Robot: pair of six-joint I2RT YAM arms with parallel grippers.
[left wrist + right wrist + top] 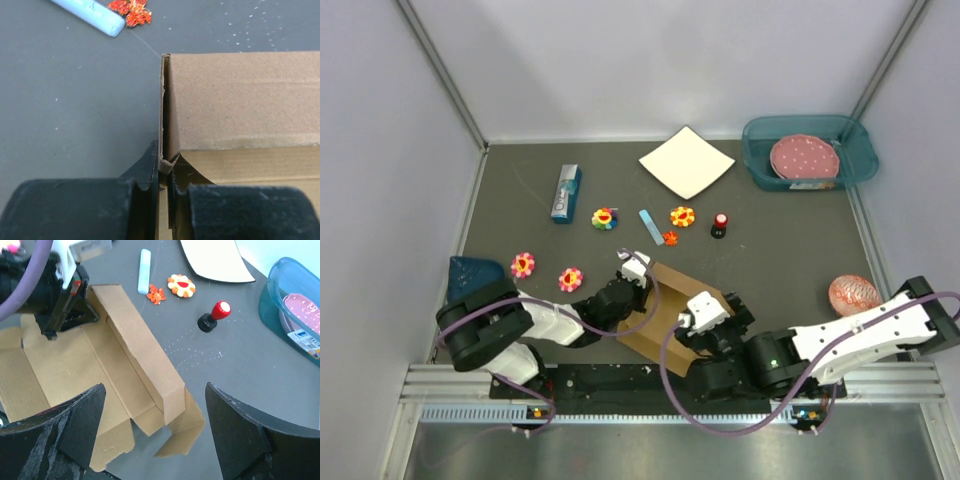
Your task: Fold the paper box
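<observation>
Currently | left claw point(163, 165) is pinching a raised corner wall of the paper box point(672, 290) | right claw point(155, 386) is hovering above it, spread wide | paper box is lying partly folded by the middle of the tabletop's point(775, 255) near edge

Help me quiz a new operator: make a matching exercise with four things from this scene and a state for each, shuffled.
1 left gripper
2 right gripper
3 paper box
4 teal bin

A holds a pink dotted plate
B open, gripping nothing
C partly folded, one long wall up
D shut on the box's corner

Pairs: 1-D, 2-B, 3-C, 4-A
</observation>
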